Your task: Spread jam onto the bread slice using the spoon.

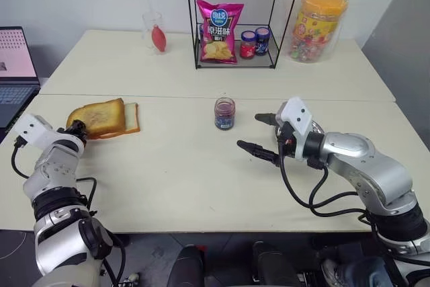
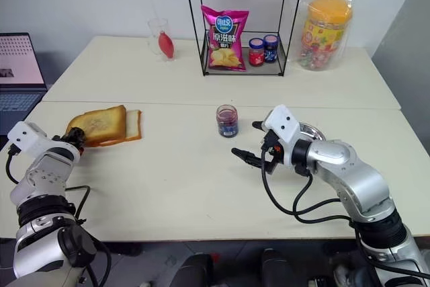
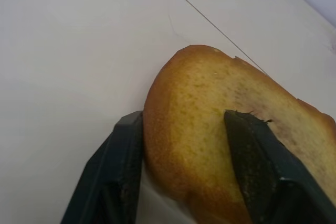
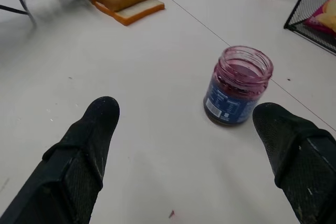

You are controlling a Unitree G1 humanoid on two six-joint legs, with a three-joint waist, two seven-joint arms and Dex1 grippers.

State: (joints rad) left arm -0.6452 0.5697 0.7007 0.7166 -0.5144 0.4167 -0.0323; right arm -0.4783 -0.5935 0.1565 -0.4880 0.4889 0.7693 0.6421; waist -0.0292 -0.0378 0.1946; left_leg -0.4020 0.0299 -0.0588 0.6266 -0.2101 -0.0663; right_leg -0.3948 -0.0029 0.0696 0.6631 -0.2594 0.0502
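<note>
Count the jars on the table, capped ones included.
4: the open jam jar mid-table before the right gripper; a red jar with a dark blue lid and a blue-lidded jar side by side in the wire rack; the big yellow-lidded candy jar at the back right.

The bread slice (image 1: 101,116), thick, square and golden-brown with a darker crust, lies at the left side of the table, stacked on a thinner pale slice (image 1: 132,117) that peeks out on its right. Its near corner sits tilted between two black fingers (image 3: 262,166), one on the toasted top face, one against the crust edge. Well apart from it, near the middle of the table, the jam (image 4: 237,85) stands upright in its small clear glass jar, lid off, dark purple-red and glossy, smeared up the inner wall, a blue label round the lower half. The spoon can't be made out.
</note>
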